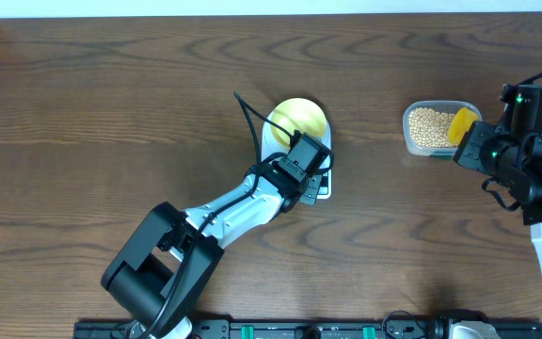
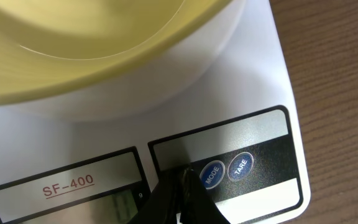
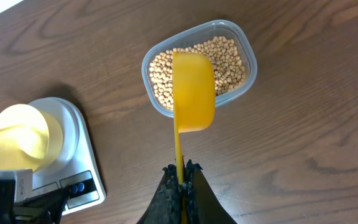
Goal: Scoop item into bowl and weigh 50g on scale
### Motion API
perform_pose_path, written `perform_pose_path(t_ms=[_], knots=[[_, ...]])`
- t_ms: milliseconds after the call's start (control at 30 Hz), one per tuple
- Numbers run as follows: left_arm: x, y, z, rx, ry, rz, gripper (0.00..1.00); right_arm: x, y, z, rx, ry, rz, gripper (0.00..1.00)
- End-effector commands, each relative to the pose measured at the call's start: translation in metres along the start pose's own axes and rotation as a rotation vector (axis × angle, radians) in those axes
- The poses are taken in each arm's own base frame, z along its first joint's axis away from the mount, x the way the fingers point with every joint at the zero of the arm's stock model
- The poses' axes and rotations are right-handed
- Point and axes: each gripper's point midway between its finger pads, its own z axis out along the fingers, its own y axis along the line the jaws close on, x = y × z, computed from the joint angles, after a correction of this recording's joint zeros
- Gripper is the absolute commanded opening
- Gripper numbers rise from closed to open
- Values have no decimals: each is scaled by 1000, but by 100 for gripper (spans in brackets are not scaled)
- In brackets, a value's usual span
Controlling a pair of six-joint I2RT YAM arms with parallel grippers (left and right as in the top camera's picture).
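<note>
Left gripper [image 2: 182, 186]: fingers pressed together with nothing between them; the tip is down at the scale's button strip, just beside MODE [image 2: 212, 175], with TARE [image 2: 241, 166] one button further along. Whether it touches the panel cannot be told.
LCD [image 2: 114, 205]: only a corner shows and no reading is legible.
Scale [image 2: 272, 93]: flat on the table [image 1: 83, 113], button end toward the left arm.
Bowl [image 3: 17, 137]: sits on the scale's platform and looks empty.
Right gripper [image 3: 180, 180]: clamped on the thin handle of the scoop [image 3: 193, 93].
Scoop: its cup hangs over the tub [image 3: 253, 62]; no beans show in or on it.
Beans [image 3: 229, 62]: all in the tub, well apart from the bowl.
Progress: likely at zeroing the scale; no scooping has been done.
Risk, wrong button: the tip sits nearer MODE than TARE, so a press here could change units instead of zeroing.
Risk, false weight: a tip resting on the scale would skew the reading.
Risk, clash: the left gripper is close to the bowl, where the scoop must come.
Risk, spill or overshoot: round beans could roll off a tilted scoop crossing the table, and a full pour could pass 50g.
</note>
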Motion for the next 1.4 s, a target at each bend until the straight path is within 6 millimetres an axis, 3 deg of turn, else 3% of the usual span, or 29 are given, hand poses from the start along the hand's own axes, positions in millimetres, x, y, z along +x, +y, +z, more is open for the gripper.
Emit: perform_pose_path(t_ms=[0,1067,1367], knots=[[35,23,20,-91,105,21,7,-4,2,-3,-9,-11,-9,1],[42,25,26,-96,116,23,7,-4,2,-3,-7,-6,-10,1],[56,30,38,-117,164,28,7,-2,1,-3,-4,2,-10,1]])
